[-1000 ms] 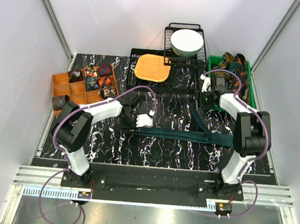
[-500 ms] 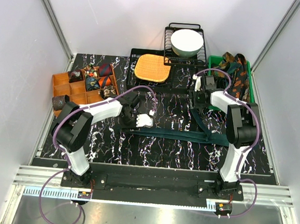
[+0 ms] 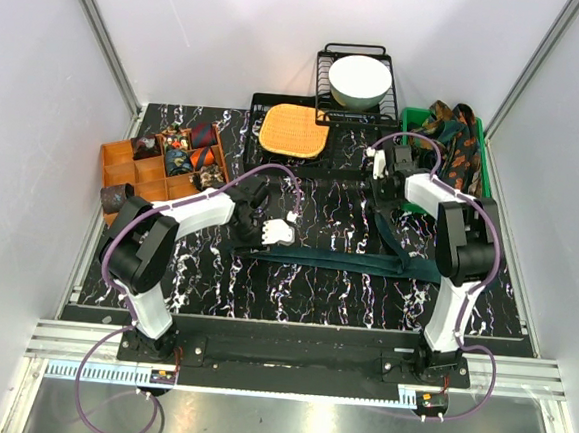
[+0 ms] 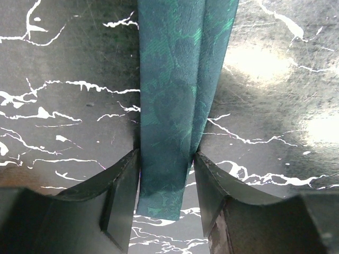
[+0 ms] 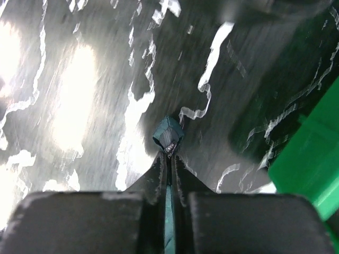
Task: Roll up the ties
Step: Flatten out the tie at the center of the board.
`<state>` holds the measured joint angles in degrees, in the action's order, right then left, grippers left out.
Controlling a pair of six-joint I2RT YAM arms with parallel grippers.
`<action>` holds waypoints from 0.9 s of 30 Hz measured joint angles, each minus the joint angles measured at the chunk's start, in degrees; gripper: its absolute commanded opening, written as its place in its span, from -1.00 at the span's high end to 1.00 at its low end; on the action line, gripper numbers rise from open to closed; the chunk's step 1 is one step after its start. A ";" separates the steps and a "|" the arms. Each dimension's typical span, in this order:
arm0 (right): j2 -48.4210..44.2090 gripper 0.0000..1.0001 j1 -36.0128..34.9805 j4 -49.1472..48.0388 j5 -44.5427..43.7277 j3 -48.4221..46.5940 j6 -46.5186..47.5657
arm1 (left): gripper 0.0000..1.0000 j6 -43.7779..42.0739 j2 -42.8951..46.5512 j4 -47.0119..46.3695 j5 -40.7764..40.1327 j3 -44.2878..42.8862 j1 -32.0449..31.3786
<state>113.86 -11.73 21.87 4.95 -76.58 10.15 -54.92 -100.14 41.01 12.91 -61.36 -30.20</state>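
A plain dark teal tie point(image 3: 336, 262) lies stretched across the marble table, and one leg bends up toward the back left. In the left wrist view this tie point(image 4: 175, 79) runs between my left gripper's point(image 4: 166, 156) fingers. They press on both of its edges near its end, down at the table. In the top view the left gripper point(image 3: 273, 233) is at the tie's left end. My right gripper point(image 3: 383, 181) is shut on the tie's other end. A teal tip point(image 5: 168, 135) pokes out past the right gripper's point(image 5: 168, 157) closed fingertips. Patterned ties point(image 3: 455, 129) hang in a green bin.
An orange divided tray point(image 3: 122, 171) at the left holds rolled ties point(image 3: 179, 153). A dark roll point(image 3: 114, 199) lies beside it. An orange woven mat point(image 3: 294, 132) rests on a black tray, a white bowl point(image 3: 360, 80) in a wire rack. The green bin point(image 3: 479, 176) stands close to my right arm.
My right gripper has moved left and away from the green bin and has shut on the tie's end. The left gripper has stayed where it was.
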 measured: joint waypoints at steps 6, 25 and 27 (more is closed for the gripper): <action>-10.60 1.00 -0.35 6.54 0.15 4.48 3.58 | 0.04 0.55 0.00 0.02 0.09 0.00 0.26; -33.24 -0.12 28.11 26.97 1.90 18.84 27.28 | 0.04 1.46 0.00 -0.11 0.39 0.02 0.98; -33.24 -0.28 30.84 27.47 2.16 18.69 29.35 | 0.04 1.46 0.04 -0.22 0.52 0.11 1.14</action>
<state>80.62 19.11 49.34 7.11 -57.89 39.51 -53.45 -100.09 40.80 13.43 -61.25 -29.06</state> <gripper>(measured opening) 0.550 0.482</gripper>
